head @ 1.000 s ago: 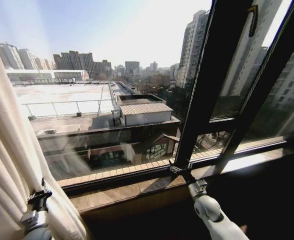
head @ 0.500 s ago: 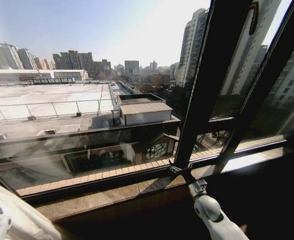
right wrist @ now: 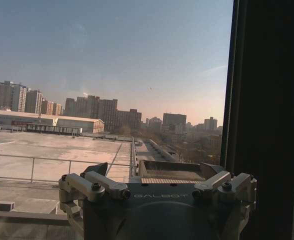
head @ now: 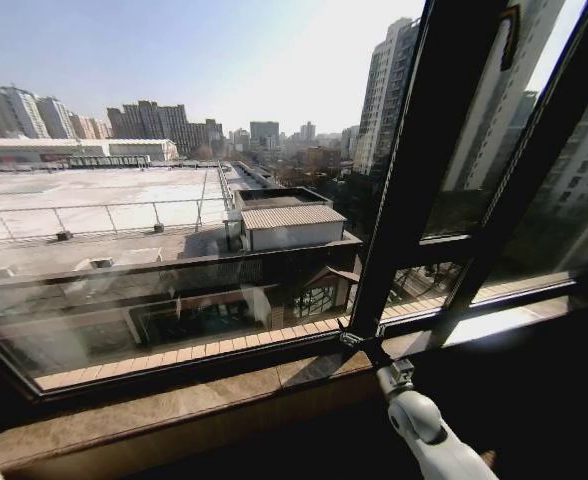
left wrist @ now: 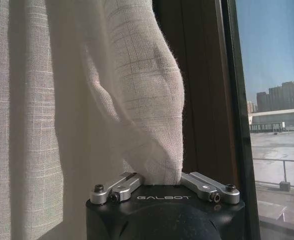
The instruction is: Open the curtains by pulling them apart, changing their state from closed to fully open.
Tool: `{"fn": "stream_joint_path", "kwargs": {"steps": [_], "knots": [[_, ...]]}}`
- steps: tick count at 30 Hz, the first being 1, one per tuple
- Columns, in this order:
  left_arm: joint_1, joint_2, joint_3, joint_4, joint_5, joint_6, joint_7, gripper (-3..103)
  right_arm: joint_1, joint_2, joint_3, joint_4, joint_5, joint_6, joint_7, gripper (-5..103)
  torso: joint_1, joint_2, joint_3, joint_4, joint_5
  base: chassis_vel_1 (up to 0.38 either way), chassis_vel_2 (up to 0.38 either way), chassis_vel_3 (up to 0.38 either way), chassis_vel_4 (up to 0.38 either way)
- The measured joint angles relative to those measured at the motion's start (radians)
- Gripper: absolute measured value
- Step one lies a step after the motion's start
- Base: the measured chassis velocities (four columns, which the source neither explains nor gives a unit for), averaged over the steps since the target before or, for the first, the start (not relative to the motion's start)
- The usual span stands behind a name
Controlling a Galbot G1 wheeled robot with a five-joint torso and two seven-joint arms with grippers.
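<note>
Between my left gripper's (left wrist: 163, 181) fingers sits a gathered fold of the sheer white curtain (left wrist: 137, 100), pinched tight; its faint grid weave and long vertical pleats glow in the sun, and it hangs just beside the dark window frame (left wrist: 237, 100). Seen from my head, the glass (head: 174, 200) is bare across the rooftop (head: 104, 200) and the stone sill (head: 174, 400). 1 second ago the curtain covered the left edge of that view with my left gripper holding it; half a second ago only a corner of it showed; now both have slid out past that edge. My right gripper (right wrist: 159, 187) rests by the central mullion (head: 414, 200), fingers spread and empty, unchanged.
</note>
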Motion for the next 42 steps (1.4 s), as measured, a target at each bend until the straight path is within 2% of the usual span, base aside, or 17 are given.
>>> {"fn": "stream_joint_path", "kwargs": {"steps": [3,4,8,9,12,14,16,18,19,21,24,27,28,30,36,39,42], "knots": [[0.047,-0.064,-0.004,-0.141,0.011,0.054,-0.03,-2,0.0,0.0,0.0,0.0,0.0,0.0,0.0,100,0.0,0.0,0.0,-0.0001,0.0001,0.0,0.0,0.0,0.0],[0.047,-0.064,-0.004,-0.141,0.011,0.054,-0.03,-2,0.0,0.0,0.0,0.0,0.0,0.0,0.0,100,0.0,0.0,0.0,-0.0001,0.0001,0.0,0.0,0.0,0.0],[0.097,-0.154,0.008,-0.299,0.043,0.092,-0.061,12,0.0,0.0,0.0,0.0,0.0,0.0,0.0,100,0.0,0.0,0.0,-0.0003,0.0001,0.0,0.0,0.0,0.0],[0.109,-0.176,0.011,-0.333,0.053,0.095,-0.064,12,0.0,0.0,0.0,0.0,0.0,0.0,0.0,100,0.0,0.0,0.0,-0.0003,0.0002,0.0,0.0,0.0,0.0],[0.166,-0.263,0.036,-0.455,0.087,0.102,-0.075,28,0.0,0.0,0.0,0.0,0.0,0.0,0.0,100,0.0,0.0,0.0,-0.0001,-0.0003,0.0,0.0,0.0,0.0],[0.189,-0.287,0.05,-0.496,0.094,0.099,-0.07,34,0.0,0.0,0.0,0.0,0.0,0.0,0.0,100,0.0,0.0,0.0,-0.0002,0.0002,0.0,0.0,0.0,0.0],[0.228,-0.321,0.077,-0.547,0.12,0.077,-0.054,39,0.0,0.0,0.0,0.0,0.0,0.0,0.0,100,0.0,0.0,0.0,-0.0002,0.0006,0.0,0.0,0.0,0.0],[0.265,-0.351,0.102,-0.58,0.181,0.042,-0.048,50,0.0,0.0,0.0,0.0,0.0,0.0,0.0,100,0.0,0.0,0.0,-0.0003,0.0003,0.0,0.0,0.0,0.0],[0.265,-0.351,0.102,-0.58,0.181,0.042,-0.048,50,0.0,0.0,0.0,0.0,0.0,0.0,0.0,100,0.0,0.0,0.0,-0.0003,0.0003,0.0,0.0,0.0,0.0],[0.296,-0.381,0.114,-0.608,0.26,0.009,-0.049,61,0.0,0.0,0.0,0.0,0.0,0.0,0.0,100,0.0,0.0,0.0,-0.0002,0.0003,0.0,0.0,0.0,0.0],[0.331,-0.411,0.122,-0.647,0.308,-0.011,-0.062,67,0.0,0.0,0.0,0.0,0.0,0.0,0.0,100,0.0,0.0,0.0,-0.0003,0.0005,0.0,0.0,0.0,0.0],[0.381,-0.456,0.141,-0.69,0.348,-0.032,-0.099,84,0.0,0.0,0.0,0.0,0.0,0.0,0.0,100,0.0,0.0,0.0,-0.0002,0.0001,0.0,0.0,0.0,0.0],[0.381,-0.456,0.141,-0.69,0.348,-0.032,-0.099,84,0.0,0.0,0.0,0.0,0.0,0.0,0.0,100,0.0,0.0,0.0,-0.0002,0.0001,0.0,0.0,0.0,0.0],[0.406,-0.496,0.151,-0.7,0.409,-0.059,-0.151,94,0.0,0.0,0.0,0.0,0.0,0.0,0.0,100,0.0,0.0,0.0,-0.0002,0.0001,0.0,0.0,0.0,0.0],[0.42,-0.561,0.163,-0.681,0.508,-0.117,-0.3,100,0.0,0.0,0.0,0.0,0.0,0.0,0.0,100,0.0,0.0,0.0,-0.0002,-0.0001,0.0,0.0,0.0,0.0],[0.421,-0.57,0.162,-0.676,0.535,-0.149,-0.319,100,0.0,0.0,0.0,0.0,0.0,0.0,0.0,100,0.0,0.0,0.0,-0.0002,-0.0002,0.0,0.0,0.0,0.0],[0.441,-0.559,0.159,-0.696,0.527,-0.215,-0.259,100,0.0,0.0,0.0,0.0,0.0,0.0,0.0,100,0.0,0.0,0.0,-0.0002,0.0,0.0,0.0,0.0,0.0]]}}
